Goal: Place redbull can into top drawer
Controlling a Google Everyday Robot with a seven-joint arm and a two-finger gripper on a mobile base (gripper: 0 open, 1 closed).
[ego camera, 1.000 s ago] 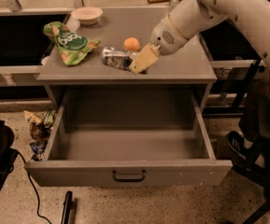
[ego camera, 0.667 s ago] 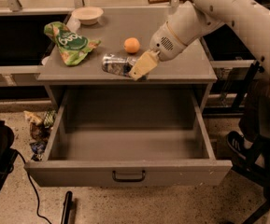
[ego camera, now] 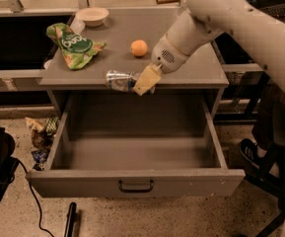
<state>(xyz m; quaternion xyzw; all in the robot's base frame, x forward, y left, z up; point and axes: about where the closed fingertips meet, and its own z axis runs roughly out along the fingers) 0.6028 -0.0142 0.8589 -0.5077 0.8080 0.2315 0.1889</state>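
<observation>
- Redbull can (ego camera: 119, 80), slim shiny silver-and-blue metal drink can: lies on its side, long axis running 9-to-3 o'clock, at the front edge of the grey cabinet top (ego camera: 194, 65).
- Can sits just above the back of the open drawer cavity. Cannot tell whether it rests on the top or is lifted clear of it.
- Gripper (ego camera: 143, 83), cream-coloured two-finger end effector on a white arm: comes in from 2 o'clock and is closed on the can's right end. The rest of the can sticks out toward 9 o'clock.
- One cream finger pad (ego camera: 147, 78) covers the near side of the can; the other finger is hidden behind it.
- Top drawer (ego camera: 196, 181), wide shallow grey box with a flat grey front panel: pulled fully out toward 6 o'clock.
- Small dark metal pull handle (ego camera: 135, 185) sits at the centre of the panel.
- Round orange ball (ego camera: 139, 48): on the cabinet top at 12 o'clock from the can, apart from it.
- Green crumpled snack bag (ego camera: 75, 44): on the top at 10 o'clock from the can, well apart.
- Shallow white bowl (ego camera: 92, 16): at the back left of the top, 12 o'clock from the bag.
- Crumpled wrappers (ego camera: 41, 135): on the speckled floor at 9 o'clock from the drawer.
</observation>
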